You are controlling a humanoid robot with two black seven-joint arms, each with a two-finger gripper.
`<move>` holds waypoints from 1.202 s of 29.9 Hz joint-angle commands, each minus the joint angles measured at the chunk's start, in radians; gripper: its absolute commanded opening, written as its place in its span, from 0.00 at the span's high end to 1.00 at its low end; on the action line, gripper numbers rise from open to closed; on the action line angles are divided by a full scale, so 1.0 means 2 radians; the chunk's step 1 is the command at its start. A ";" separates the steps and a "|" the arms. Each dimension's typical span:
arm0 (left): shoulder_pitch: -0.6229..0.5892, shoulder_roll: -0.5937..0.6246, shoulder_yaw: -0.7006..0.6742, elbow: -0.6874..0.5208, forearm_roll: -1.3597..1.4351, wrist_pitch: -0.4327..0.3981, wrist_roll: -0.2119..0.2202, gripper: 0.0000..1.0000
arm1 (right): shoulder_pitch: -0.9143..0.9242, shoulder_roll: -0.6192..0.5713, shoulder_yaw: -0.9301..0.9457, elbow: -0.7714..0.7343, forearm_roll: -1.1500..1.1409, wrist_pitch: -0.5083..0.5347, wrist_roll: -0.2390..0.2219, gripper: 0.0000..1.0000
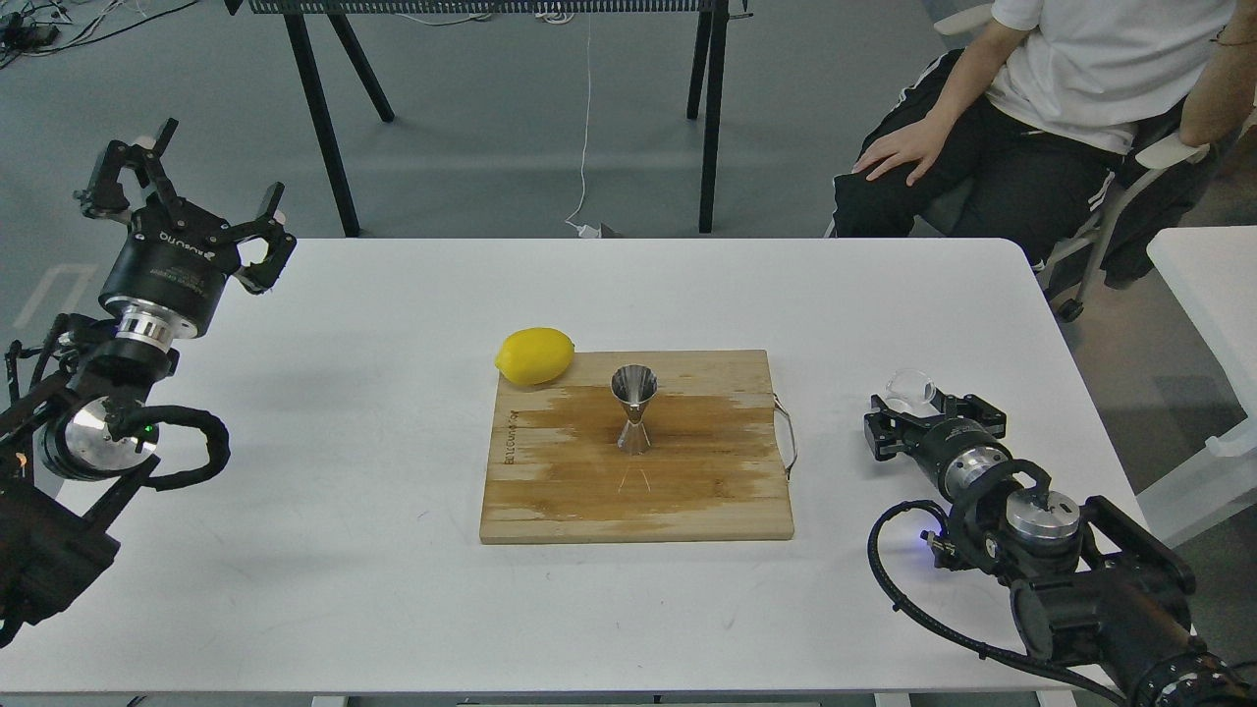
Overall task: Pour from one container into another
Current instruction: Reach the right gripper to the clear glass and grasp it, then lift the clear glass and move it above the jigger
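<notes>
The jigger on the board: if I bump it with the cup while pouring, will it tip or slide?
The jigger probably tips easily: it stands upright, tall on a narrow waist and small foot. The cutting board looks wet around it, so it may also slide. Being rigid polished metal, it shouldn't deform.

Wooden cutting board (687, 491) on white table (373, 412); 1 lemon (534, 355) at its far-left corner; seated person (1041, 108) beyond.
</notes>
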 commanded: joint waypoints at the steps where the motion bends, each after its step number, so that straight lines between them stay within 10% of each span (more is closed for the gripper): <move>1: 0.001 0.005 -0.001 -0.001 0.001 -0.001 0.000 0.00 | -0.005 0.001 0.001 0.007 0.002 0.013 -0.001 0.56; 18: 0.001 0.011 -0.001 -0.002 0.000 0.001 0.000 0.00 | -0.027 -0.070 -0.013 0.347 -0.076 -0.140 0.001 0.61; 36: 0.002 0.012 -0.009 -0.001 -0.001 -0.001 0.003 0.00 | 0.060 -0.007 -0.178 0.363 -0.312 -0.204 0.002 0.61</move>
